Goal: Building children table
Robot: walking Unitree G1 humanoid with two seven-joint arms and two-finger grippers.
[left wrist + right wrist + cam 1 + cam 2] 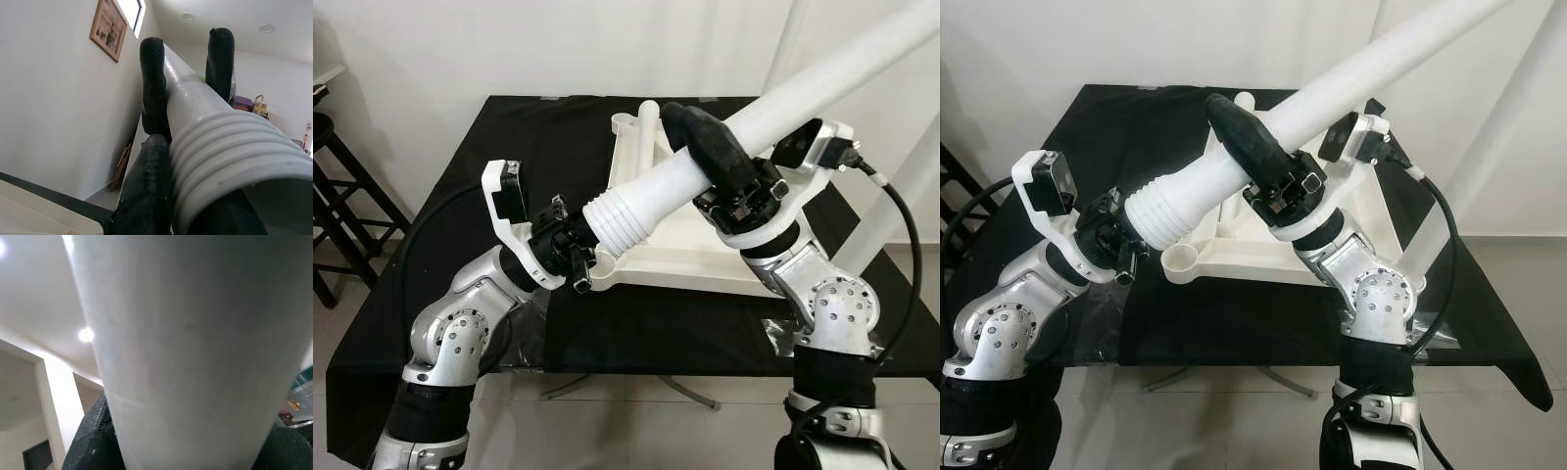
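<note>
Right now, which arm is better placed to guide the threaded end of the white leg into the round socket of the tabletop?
Left. The left gripper holds the leg at its threaded end, high above the tabletop. The right gripper clamps mid-shaft, farther away.

Light: bright, even indoor light; ceiling spots glare in the right wrist view.
Shadows: soft, beneath the black worktop.
Focus: head views sharp; the white tube blurs close-up.

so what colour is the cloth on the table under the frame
Black; the cloth shows best in the left eye view.
</note>
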